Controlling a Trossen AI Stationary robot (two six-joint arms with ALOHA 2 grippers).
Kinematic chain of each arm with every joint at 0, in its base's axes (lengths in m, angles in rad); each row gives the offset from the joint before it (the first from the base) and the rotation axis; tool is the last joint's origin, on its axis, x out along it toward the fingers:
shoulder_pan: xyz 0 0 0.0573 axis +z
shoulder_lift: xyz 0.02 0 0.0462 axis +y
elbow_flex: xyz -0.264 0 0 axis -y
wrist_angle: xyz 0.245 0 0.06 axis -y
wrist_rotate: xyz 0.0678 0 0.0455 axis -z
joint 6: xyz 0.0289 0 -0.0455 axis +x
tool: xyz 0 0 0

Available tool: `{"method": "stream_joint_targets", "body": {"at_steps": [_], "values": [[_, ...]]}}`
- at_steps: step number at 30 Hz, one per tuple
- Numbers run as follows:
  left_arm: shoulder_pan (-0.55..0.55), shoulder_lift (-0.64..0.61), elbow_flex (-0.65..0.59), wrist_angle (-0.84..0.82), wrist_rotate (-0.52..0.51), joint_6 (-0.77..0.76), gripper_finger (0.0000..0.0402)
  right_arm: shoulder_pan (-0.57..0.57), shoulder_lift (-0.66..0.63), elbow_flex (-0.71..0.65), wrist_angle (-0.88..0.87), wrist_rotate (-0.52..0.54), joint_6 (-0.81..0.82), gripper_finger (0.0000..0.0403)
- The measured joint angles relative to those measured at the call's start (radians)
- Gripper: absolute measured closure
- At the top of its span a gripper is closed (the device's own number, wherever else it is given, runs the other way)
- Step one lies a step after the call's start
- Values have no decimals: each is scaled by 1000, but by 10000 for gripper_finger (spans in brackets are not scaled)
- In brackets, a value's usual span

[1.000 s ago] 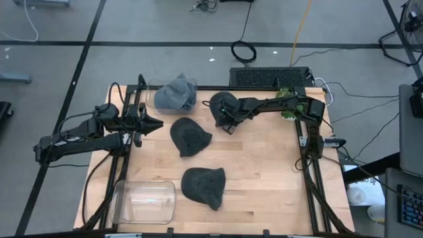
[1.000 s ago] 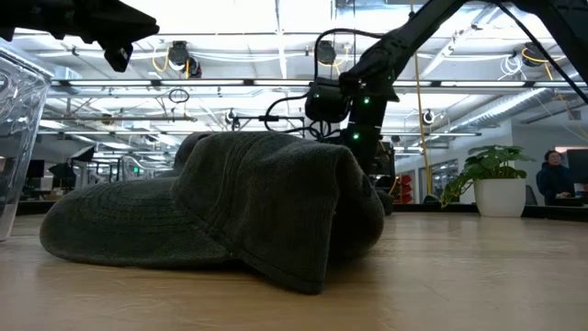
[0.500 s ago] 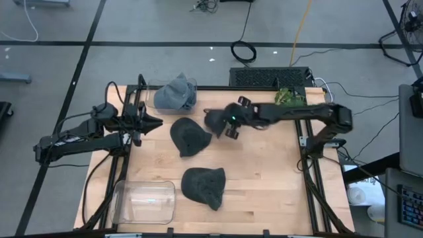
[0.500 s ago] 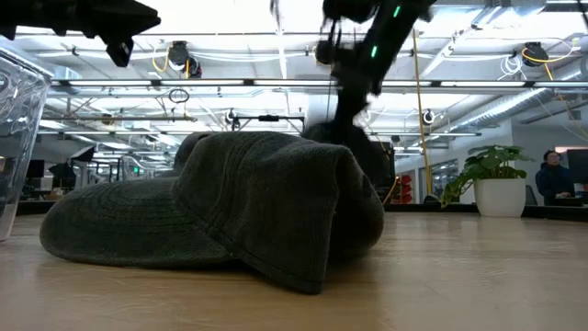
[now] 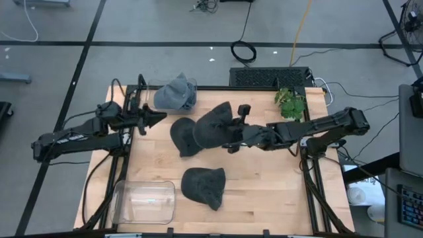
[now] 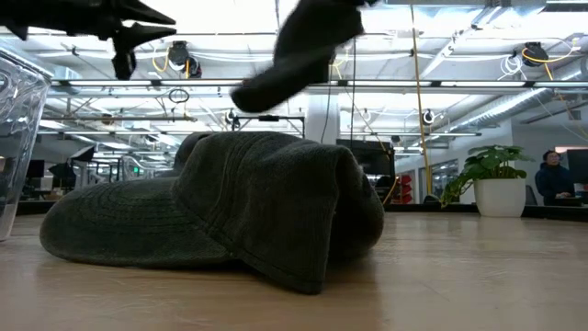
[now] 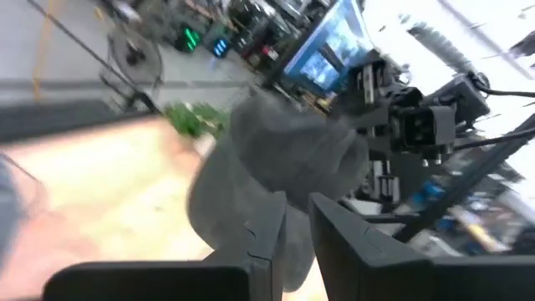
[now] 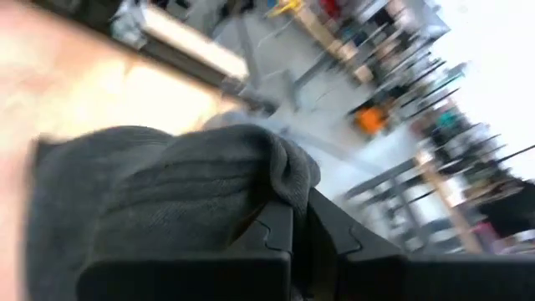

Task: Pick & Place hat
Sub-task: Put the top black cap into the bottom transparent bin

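Observation:
A dark grey hat (image 5: 213, 125) hangs in the air over the middle of the table, and my right gripper (image 5: 231, 137) is shut on it. In the low view this hat (image 6: 296, 46) droops with its brim down-left. Under it a second dark hat (image 5: 182, 140) lies on the wood. A third dark hat (image 5: 203, 186) lies nearer the front edge. A light grey hat (image 5: 175, 92) rests at the far left. My left gripper (image 5: 160, 117) hovers slightly open at the table's left, with nothing between its fingers. My right gripper pinches a bunched fold of the hat's cloth (image 8: 282, 177) between its two fingers (image 8: 276, 230). It reaches in from the table's right side, nearly level. The hat is lifted clear of the table and droops away from the fingers toward the left.
A clear plastic bin (image 5: 145, 201) stands at the near left corner. A small green plant (image 5: 289, 102) sits at the far right by the right arm. Bare wood (image 5: 264, 185) lies at the near right.
My right gripper has risen and swung from the far side toward the table's middle, rolling its wrist. The dark hat it holds has come off the table and now hangs clear above the other dark hat. My left gripper has rolled slightly in place.

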State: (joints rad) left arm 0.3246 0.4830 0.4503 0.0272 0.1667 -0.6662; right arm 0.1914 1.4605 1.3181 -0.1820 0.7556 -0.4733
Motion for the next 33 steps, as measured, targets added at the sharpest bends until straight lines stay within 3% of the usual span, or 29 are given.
{"method": "stream_joint_targets", "body": {"at_steps": [5,13,18,23,33], "values": [[-4,143,0,78,25,-66,310,-2,25,0,197,33,-183,402],[-20,288,0,288,99,-75,175,-22,44,0,350,114,-350,403],[-20,326,0,303,98,-96,121,-28,42,0,455,111,-403,403],[-20,370,0,314,86,-97,106,-28,42,0,566,94,-455,403],[-38,440,0,494,78,-103,105,-41,61,0,573,50,-435,403]]}}
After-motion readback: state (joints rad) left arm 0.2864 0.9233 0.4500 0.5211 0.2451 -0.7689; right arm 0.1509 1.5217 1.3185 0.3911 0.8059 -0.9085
